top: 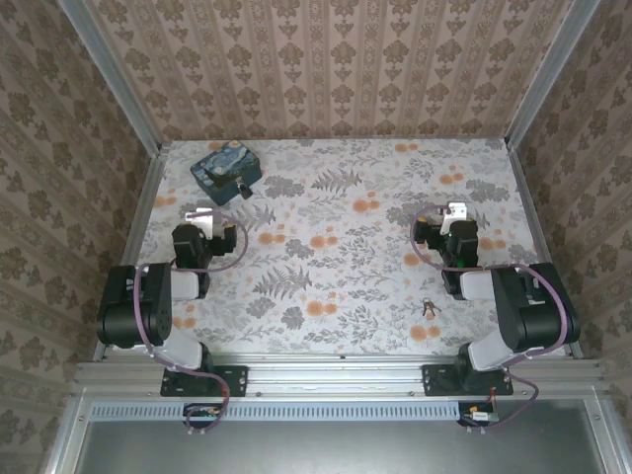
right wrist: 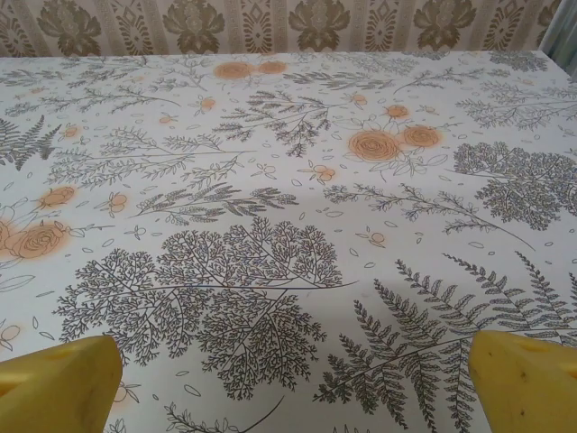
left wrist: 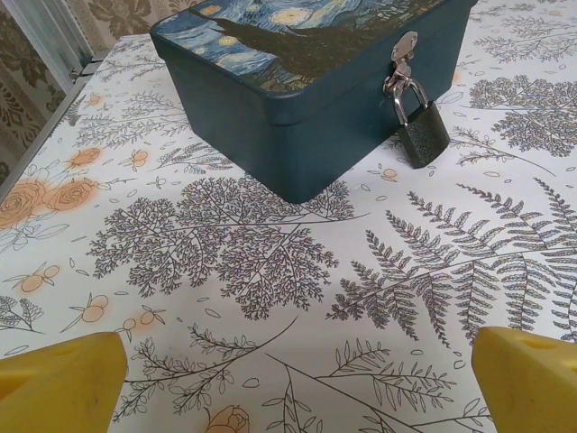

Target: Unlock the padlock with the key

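Hanging padlock (left wrist: pixel 422 135) in left-wrist view; key (top: pixel 429 308) overhead.

bright, even light; soft shadows; all views sharp.

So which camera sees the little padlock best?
The left wrist view: the padlock is close and sharp, hanging shut on the latch of the box. In the top external view it is just a tiny dark speck beside the box.
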You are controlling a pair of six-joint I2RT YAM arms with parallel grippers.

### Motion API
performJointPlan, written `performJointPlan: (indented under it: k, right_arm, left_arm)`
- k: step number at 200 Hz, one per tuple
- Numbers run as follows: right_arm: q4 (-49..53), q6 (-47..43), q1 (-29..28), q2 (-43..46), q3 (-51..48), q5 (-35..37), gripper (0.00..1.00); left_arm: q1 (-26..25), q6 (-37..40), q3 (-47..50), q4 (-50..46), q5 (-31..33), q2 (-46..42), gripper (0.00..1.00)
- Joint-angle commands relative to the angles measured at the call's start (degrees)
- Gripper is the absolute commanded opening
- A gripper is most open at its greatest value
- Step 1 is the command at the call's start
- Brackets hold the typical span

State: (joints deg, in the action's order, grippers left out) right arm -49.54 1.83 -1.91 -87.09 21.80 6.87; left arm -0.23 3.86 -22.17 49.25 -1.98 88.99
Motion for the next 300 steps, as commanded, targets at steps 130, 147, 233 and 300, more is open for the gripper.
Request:
performJointPlan:
  k: [130, 147, 233, 300]
  right_arm:
    - [0.94, 0.22, 0.89, -0.68, 1.75, -2.84, 1.00]
    - [0.94, 0.20, 0.94, -0.68, 1.75, -2.84, 1.00]
    - [19.24, -1.07, 0.06, 5.36, 9.08, -1.55, 1.00]
    - [41.43, 2.27, -10.76, 13.77, 20.75, 1.46, 1.00]
  left_arm:
    - [0.39, -0.96, -1.11, 0.10, -0.57, -0.66, 1.00]
    - [0.34, -0.96, -1.12, 0.04, -0.51, -0.60, 1.00]
    - [5.07, -10.28, -14.86, -29.58, 10.33, -14.33, 1.00]
    - [10.52, -19.16, -54.09, -59.75, -7.78, 9.24, 1.00]
